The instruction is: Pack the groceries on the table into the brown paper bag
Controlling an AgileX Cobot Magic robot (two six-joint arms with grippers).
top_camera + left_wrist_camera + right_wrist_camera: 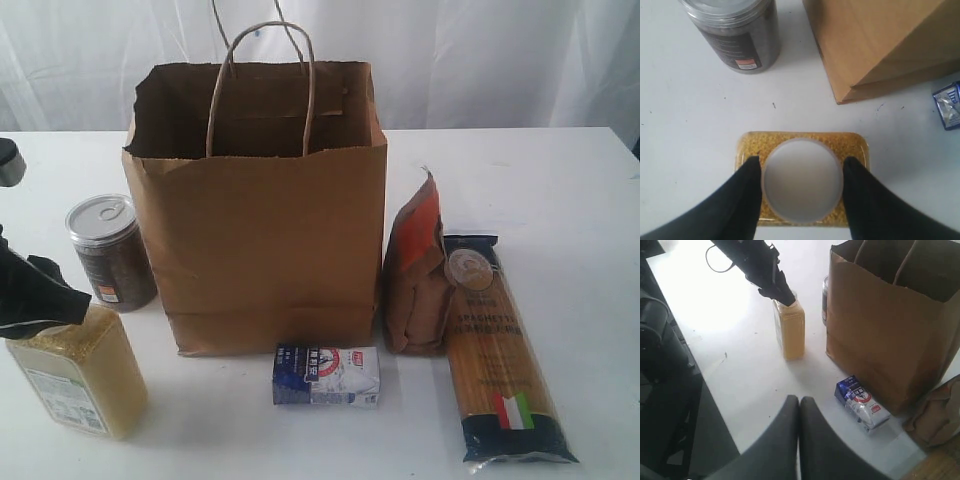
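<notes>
The yellow bottle stands on the table at the front left. My left gripper is shut on its white cap, one black finger pressed against each side. The brown paper bag stands open in the middle. A clear jar with a pull-tab lid sits left of the bag. The small blue-white carton lies in front of it. Right of the bag are the brown-orange pouch and the spaghetti packet. My right gripper is shut and empty, above the table near the carton.
In the right wrist view the table's edge drops off to dark equipment. A dark object pokes in at the left edge of the exterior view. A white curtain hangs behind the table.
</notes>
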